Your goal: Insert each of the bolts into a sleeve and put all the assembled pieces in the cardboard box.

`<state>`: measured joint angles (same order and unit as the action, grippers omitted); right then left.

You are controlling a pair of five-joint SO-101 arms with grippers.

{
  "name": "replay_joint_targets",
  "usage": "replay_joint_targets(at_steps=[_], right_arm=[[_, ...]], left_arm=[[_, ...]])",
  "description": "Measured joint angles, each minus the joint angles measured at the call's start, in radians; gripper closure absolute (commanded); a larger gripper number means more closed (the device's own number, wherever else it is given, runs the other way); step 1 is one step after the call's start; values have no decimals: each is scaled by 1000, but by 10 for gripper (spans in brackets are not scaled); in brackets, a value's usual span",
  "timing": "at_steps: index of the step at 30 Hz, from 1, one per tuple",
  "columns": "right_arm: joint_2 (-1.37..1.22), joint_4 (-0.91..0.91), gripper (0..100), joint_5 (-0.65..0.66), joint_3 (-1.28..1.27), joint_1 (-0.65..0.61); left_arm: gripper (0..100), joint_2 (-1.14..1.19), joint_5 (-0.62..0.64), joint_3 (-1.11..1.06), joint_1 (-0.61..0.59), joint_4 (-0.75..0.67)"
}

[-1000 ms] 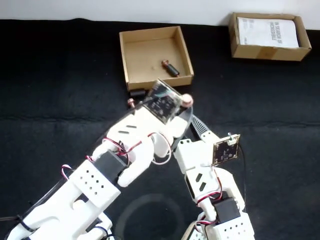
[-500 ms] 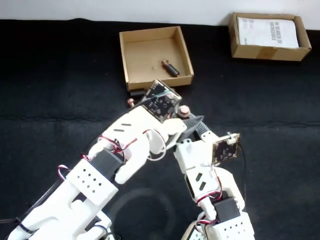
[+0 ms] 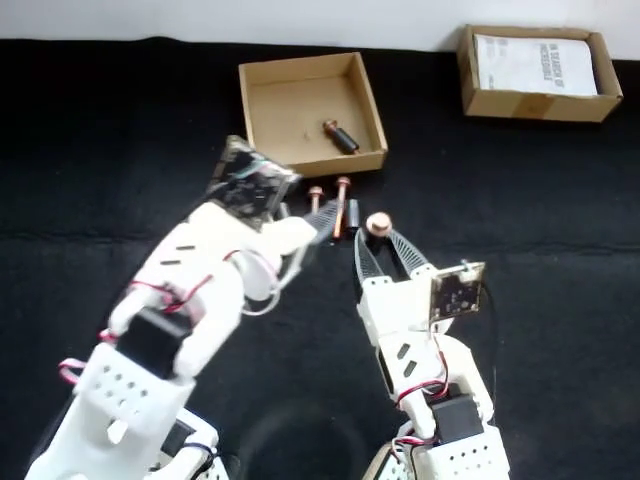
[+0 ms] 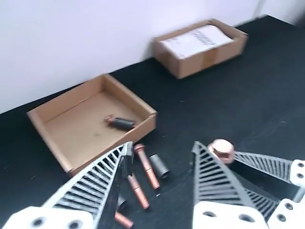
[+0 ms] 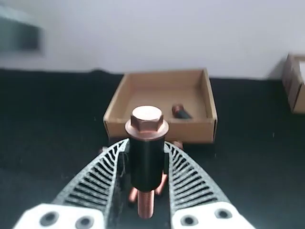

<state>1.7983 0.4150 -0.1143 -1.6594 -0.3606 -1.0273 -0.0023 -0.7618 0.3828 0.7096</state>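
My right gripper [image 3: 377, 236] [image 5: 146, 146] is shut on a black sleeve [image 5: 144, 160] held upright, with a copper bolt [image 3: 377, 223] [image 5: 147, 120] seated through it, just in front of the cardboard box [image 3: 262, 120] [image 5: 157, 127]. One assembled piece [image 3: 340, 136] [image 5: 180, 111] [image 4: 121, 122] lies inside that box. My left gripper [image 3: 325, 215] [image 4: 161, 149] is open and holds nothing, over loose copper bolts [image 3: 343, 200] [image 4: 147, 167] and a loose black sleeve [image 3: 354, 212] [image 4: 159, 165] on the black mat beside the box's near wall.
A second cardboard box [image 3: 535, 95] [image 4: 181, 64] with a printed sheet in it stands at the far right, by the white wall. Open black mat stretches left and right of both arms.
The left arm has swung left and pulled away from the right gripper, uncovering the loose bolts and sleeve. The right gripper still holds the bolt and sleeve, slightly shifted.
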Motion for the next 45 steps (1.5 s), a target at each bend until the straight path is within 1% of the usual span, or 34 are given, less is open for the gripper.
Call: replay_joint_targets(at_steps=[6, 9, 13, 19, 26, 30, 34, 36, 38, 40, 42, 45], right_arm=[[-5, 124, 991, 0, 115, 0], [-77, 164, 991, 0, 233, 0], [-275, 209, 991, -25, 442, 0], [-631, 298, 991, -95, 770, 0], [-1011, 431, 991, -106, 1122, -5], [-1220, 568, 991, -106, 1346, -64], [-1436, 694, 991, -107, 1573, -130], [-1544, 761, 989, -107, 1686, -140], [-1640, 827, 988, -107, 1797, -140], [-1734, 891, 988, -91, 1913, -140], [-1821, 948, 988, -28, 2035, -140], [-1950, 1002, 988, 63, 2216, -140]], left_arm=[[992, -118, 0, -3, -110, 44], [988, -193, 0, -61, -166, 44], [991, -301, 0, -199, -233, 44], [991, -491, 0, -404, -290, 44], [991, -736, 0, -671, -347, 44], [991, -753, 2, -758, -373, 14], [991, -753, 2, -872, -400, -117], [991, -753, 2, -911, -414, -195], [991, -753, 2, -914, -419, -238], [991, -753, 2, -916, -419, -249], [991, -753, 2, -916, -419, -239], [991, -753, 2, -916, -419, -172]])
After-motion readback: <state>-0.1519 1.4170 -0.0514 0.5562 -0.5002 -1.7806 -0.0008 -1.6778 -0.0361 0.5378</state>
